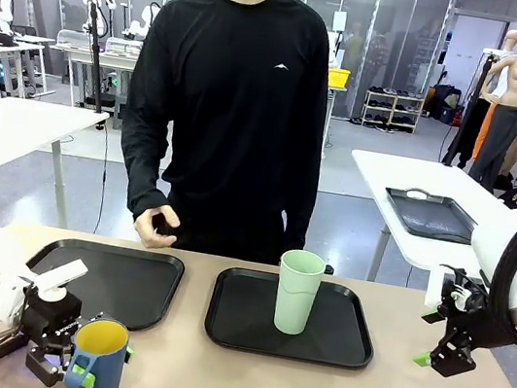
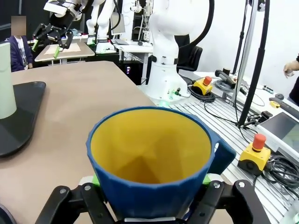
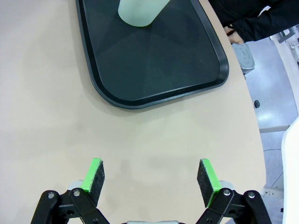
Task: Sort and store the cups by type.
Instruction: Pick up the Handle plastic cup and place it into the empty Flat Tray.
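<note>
**Mug gripped, tray not yet reached**

The left tray (image 1: 142,279) lies bare, just beyond the mug (image 1: 99,358); the green cup (image 1: 298,291) already stands on the tray to its right. Your left claw (image 1: 65,360) is clamped on the mug's wall. Lift it straight, keep it level, and set it down well inside the rim. Your right claw (image 3: 151,181) hangs wide open, empty, far right of the mug.

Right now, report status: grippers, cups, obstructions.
Left gripper shut on blue mug, near table edge. Right gripper open, empty. Green tumbler upright on right tray. Left tray bare; nothing obstructing.
</note>
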Controlling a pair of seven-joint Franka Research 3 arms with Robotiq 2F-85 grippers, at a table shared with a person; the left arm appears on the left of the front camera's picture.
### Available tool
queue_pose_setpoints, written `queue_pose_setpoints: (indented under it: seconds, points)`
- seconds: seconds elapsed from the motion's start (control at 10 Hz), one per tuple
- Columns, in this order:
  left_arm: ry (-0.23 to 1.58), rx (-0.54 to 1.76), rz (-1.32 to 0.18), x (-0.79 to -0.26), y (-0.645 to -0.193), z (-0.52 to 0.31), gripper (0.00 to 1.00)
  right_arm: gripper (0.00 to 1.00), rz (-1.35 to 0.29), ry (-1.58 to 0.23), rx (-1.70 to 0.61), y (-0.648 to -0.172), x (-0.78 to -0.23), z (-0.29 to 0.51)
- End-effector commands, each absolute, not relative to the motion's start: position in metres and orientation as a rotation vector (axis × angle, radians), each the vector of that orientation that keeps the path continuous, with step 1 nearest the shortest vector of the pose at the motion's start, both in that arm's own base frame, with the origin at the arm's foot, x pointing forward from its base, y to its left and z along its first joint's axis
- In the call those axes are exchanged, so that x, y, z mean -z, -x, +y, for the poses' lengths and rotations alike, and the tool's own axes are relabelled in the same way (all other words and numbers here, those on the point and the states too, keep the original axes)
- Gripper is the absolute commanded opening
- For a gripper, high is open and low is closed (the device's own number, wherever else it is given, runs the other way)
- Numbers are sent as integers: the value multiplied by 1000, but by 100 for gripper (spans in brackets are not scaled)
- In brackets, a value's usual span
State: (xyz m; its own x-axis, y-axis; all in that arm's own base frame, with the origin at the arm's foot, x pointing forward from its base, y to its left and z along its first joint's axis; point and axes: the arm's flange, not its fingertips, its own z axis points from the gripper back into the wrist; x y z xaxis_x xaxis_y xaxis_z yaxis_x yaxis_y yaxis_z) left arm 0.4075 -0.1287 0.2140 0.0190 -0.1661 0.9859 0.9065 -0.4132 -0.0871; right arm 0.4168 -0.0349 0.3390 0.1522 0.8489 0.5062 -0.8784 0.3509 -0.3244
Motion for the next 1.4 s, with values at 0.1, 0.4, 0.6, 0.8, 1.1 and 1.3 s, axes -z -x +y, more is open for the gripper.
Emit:
queue_pose_setpoints:
  seconds: [0.1, 0.4, 0.6, 0.8, 1.1, 1.3]
  points:
    - [1467, 1544, -891, -218, -391, -117, 46, 100, -692, -40, -1229, -417, -338, -34]
    - [1371, 1539, -1041, -269, -402, -94, 46, 100, -692, -40, -1229, -417, -338, -34]
    - [1293, 1526, -1083, -288, -421, -82, 46, 100, -692, -40, -1229, -417, -338, -34]
    - [1276, 1505, -1089, -296, -430, -76, 46, 100, -692, -40, -1229, -417, -338, -34]
    - [1294, 1512, -1063, -298, -430, -72, 46, 100, -692, -40, -1229, -417, -338, -34]
    - [1294, 1512, -1063, -298, -430, -72, 46, 100, -692, -40, -1229, -417, -338, -34]
